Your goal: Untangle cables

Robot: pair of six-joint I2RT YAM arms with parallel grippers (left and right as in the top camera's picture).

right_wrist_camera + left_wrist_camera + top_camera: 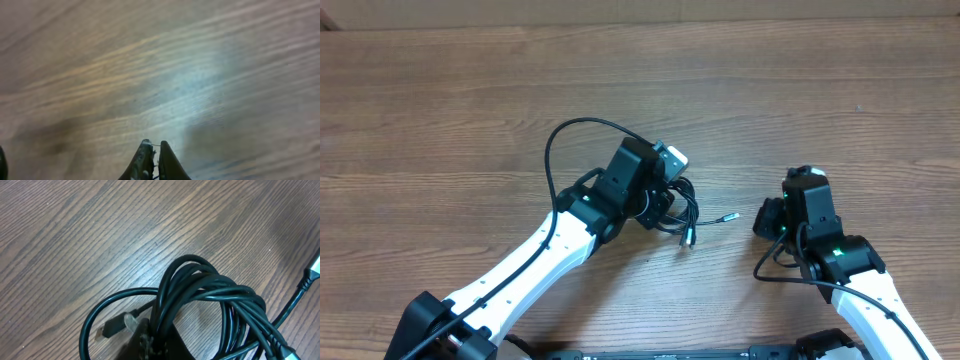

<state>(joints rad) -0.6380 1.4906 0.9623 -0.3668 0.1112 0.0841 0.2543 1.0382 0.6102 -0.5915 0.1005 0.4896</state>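
Black cables are pinched in your closed left hand; lift gently. Your right hand, closed on nothing, must spread its fingers for the free plug.

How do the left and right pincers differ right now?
The left pincer sits in the cables, with strands crossing it; the right pincer hangs over the table, touching no cable. In the overhead view, the left pincer covers part of the cables, while the right pincer stands apart from them. Both are shut.
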